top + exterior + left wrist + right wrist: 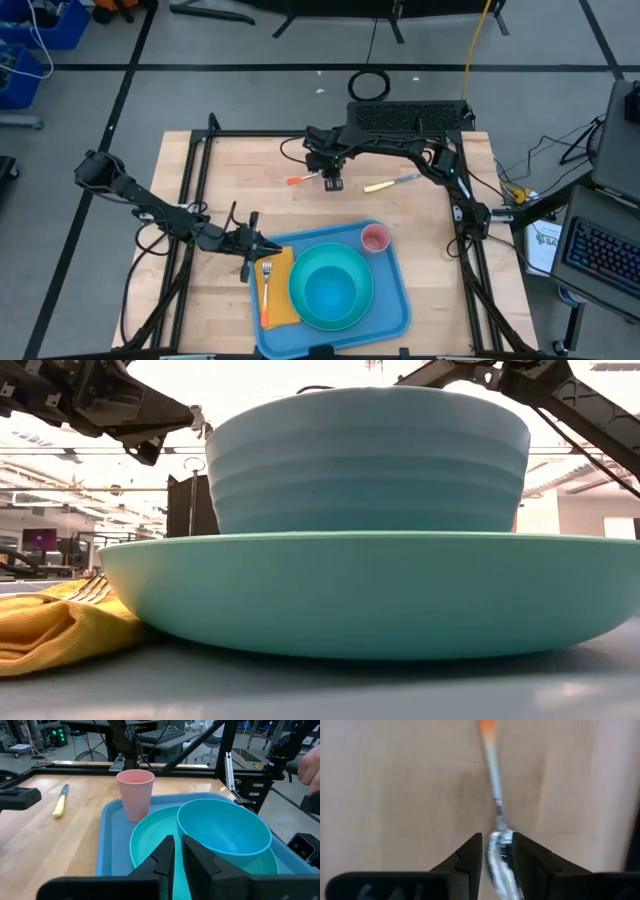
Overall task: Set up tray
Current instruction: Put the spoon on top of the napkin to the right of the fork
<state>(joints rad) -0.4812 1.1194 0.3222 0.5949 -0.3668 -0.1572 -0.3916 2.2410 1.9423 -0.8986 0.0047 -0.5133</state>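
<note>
The blue tray lies at the table's near middle. On it are a teal plate with a teal bowl in it, a pink cup, and a yellow napkin with an orange-handled fork on top. My left gripper hovers at the tray's far left corner, shut, with nothing between its fingers. Farther back, an orange-handled spoon lies on the wood. My right gripper comes down on the spoon's bowl end. My right gripper has the spoon's metal bowl end below its two parted fingers, not yet pinched. The fingers come from above, pointing steeply down, one above each side of the bowl. The orange handle runs away from them along the table toward its left edge. The spoon lies flat on the wood.
A yellow-handled knife lies on the wood right of the spoon. Black frame rails run along the table's sides. A person's hand shows beyond the table's edge. Bare wood lies between the tray and the spoon.
</note>
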